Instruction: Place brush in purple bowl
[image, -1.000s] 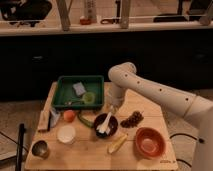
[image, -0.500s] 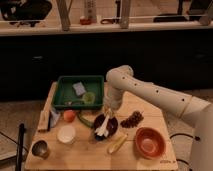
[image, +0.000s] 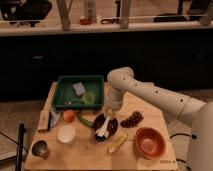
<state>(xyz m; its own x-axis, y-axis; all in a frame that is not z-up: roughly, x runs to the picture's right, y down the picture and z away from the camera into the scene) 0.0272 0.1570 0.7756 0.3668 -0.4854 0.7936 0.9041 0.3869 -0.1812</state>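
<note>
The purple bowl (image: 111, 131), small and almost black, sits at the middle of the wooden table. The white brush (image: 103, 128) lies slanted in it, its lower end resting over the bowl's front-left rim. My gripper (image: 107, 114) hangs straight down from the white arm, just above the bowl's far edge and the brush's upper end. I cannot make out whether it still touches the brush.
A green tray (image: 62, 94) with a sponge and a small green cup stands behind the bowl. An orange ball (image: 69, 115), white cup (image: 66, 134) and metal cup (image: 40, 148) are to the left. Dark grapes (image: 132, 119), a corn-like item (image: 117, 143) and an orange bowl (image: 149, 142) are to the right.
The arm's elbow has barely moved and the wrist is still over the purple bowl. The brush stays at the bowl.
</note>
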